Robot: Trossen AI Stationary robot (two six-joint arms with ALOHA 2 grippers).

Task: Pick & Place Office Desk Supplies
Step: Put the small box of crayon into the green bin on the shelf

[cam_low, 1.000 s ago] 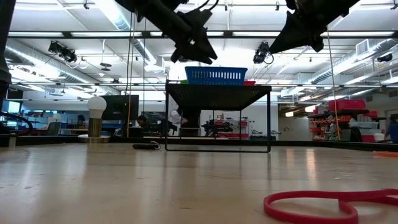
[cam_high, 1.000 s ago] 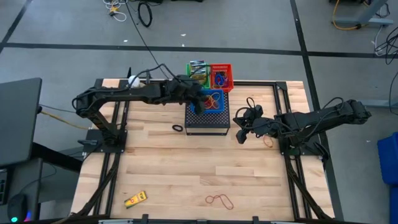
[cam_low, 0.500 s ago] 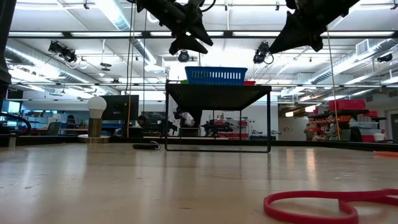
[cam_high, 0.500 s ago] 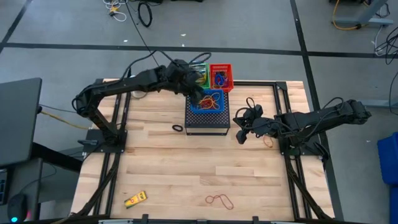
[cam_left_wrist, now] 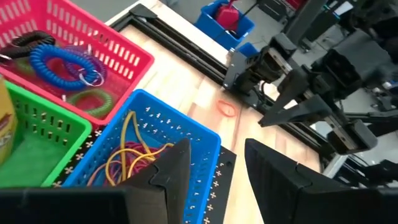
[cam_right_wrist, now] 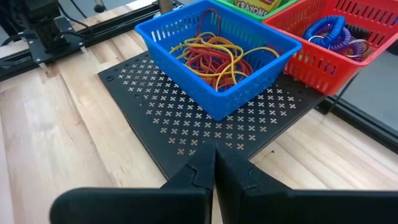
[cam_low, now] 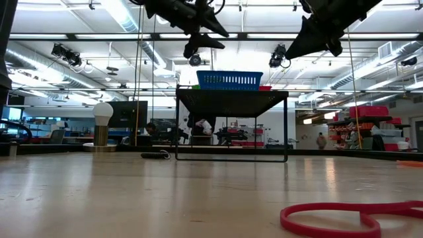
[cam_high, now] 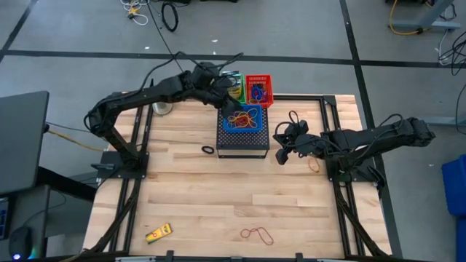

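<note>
The left gripper (cam_high: pixel 227 98) hung partly open and empty over the blue basket (cam_high: pixel 245 118) of rubber bands (cam_high: pixel 244 116) near the worktop's far edge, while the right gripper (cam_high: pixel 281 151) sat pinched shut beside it.

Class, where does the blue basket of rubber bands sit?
High view: the blue basket sits on the black perforated stand, table's far middle, beside the red basket.

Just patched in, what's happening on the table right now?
The robot is sorting desk supplies into small baskets on top of the black mesh box. The left gripper hangs over the blue basket of rubber bands with its jaws open and nothing in them. The right gripper waits beside the box, jaws shut. A black ring, a red rubber band and a yellow item lie loose on the table.
</note>
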